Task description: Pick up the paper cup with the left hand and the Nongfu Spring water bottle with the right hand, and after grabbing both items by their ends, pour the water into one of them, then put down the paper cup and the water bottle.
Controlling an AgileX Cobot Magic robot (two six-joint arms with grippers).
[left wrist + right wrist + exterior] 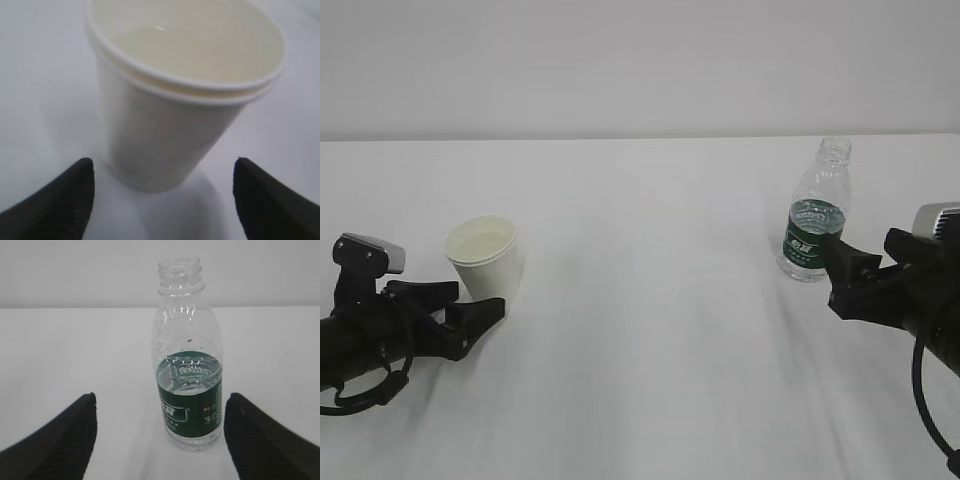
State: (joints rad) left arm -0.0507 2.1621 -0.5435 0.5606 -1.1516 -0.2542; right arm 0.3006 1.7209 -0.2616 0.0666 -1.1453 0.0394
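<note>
White table (pixel 650 330) lies bare between the upright white paper cup (pixel 485 257) and clear green-labelled water bottle (pixel 815 215); the black left gripper (pixel 460 305) and black right gripper (pixel 848 268) gape wide, holding nothing.

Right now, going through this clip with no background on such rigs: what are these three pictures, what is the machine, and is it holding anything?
The machine is a robot with two black arms, each ending in a two-fingered gripper. The wide picture looks across a white table. The other two come from cameras on the wrists, so the dark shapes at their bottom corners are the gripper's own fingers.

The left gripper faces a white paper cup, which looks to be two cups nested. The right gripper faces a clear, uncapped water bottle with a green label, partly filled with water.

Both grippers are open and nothing is held; cup and bottle stand on the table.
</note>
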